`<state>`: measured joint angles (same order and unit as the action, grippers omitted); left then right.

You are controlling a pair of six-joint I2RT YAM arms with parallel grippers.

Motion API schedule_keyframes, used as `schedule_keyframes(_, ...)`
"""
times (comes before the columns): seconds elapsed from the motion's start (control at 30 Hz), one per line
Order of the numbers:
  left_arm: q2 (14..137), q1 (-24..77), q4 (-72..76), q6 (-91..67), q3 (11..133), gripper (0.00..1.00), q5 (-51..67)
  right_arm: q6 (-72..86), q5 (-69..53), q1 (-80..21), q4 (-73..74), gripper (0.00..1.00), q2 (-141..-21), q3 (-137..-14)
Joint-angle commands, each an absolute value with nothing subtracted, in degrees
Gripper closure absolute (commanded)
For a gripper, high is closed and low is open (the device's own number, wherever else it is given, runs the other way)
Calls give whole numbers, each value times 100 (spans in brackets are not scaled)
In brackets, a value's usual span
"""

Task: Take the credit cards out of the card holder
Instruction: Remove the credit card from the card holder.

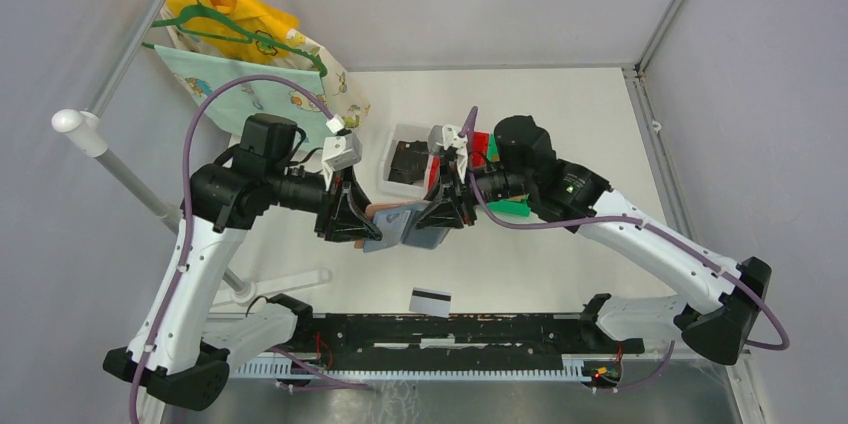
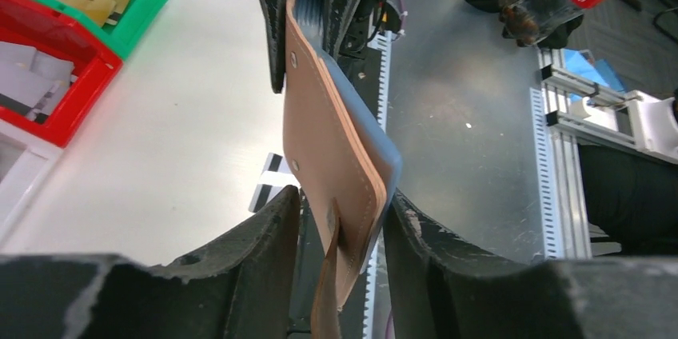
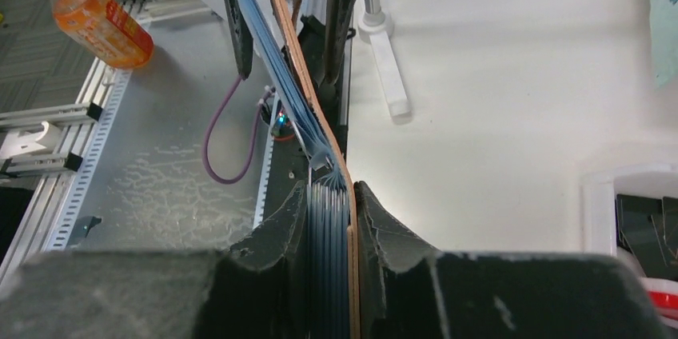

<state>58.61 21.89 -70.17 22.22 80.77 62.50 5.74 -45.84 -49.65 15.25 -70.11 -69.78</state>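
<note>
Grey-walled cell, white table. Holder is in the air over the middle of the table, strung between both arms. One card, white with a black stripe, lies flat by the near edge, about centre, well apart from the holder. White bin sits just behind the grippers, toward the far edge

Right gripper: narrow, clamped on the holder, with blue pockets and brown cover squeezed together between the fingers. That's your anchor

Left gripper: jaws roughly half apart, straddling the other end, snap tab hanging down between them. Cover and pockets fan out in that gap. Can't tell if the fingers press it or just bracket it, so don't count on that side to carry anything

Handling, my read: the holder is light and floppy, and its leaves splay wherever they're not pinched. Pockets look thin and slick. Cards are stiff, thin and smooth, so they should slide out easily and drop if pinched lightly. No card edge shows in the pockets from any view, so find the pocket mouth first

Where to grab: hold the holder by the bound stack as the right does, not by the tab or a single leaf. Take each card by its exposed edge, flat faces between the pads, and pull along the pocket
</note>
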Motion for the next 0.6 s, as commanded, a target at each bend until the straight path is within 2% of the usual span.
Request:
schedule_keyframes(0.0,5823,2198,-6970,2638,8070,54,6104,44,-4329,-5113,2207,100,-7054,-7461)
schedule_keyframes(0.2,5848,2203,-7294,3178,7792,64,6025,46,-4071,-5271,2670,100,-7327,-7866)
schedule_keyframes(0.43,5921,2198,-7886,3721,7681,64,6139,59,-4042,-5344,2747,100,-7508,-8169)
schedule_keyframes(0.57,5985,2204,-8158,3932,7675,59,6325,50,-3971,-5351,2891,100,-7585,-8308)
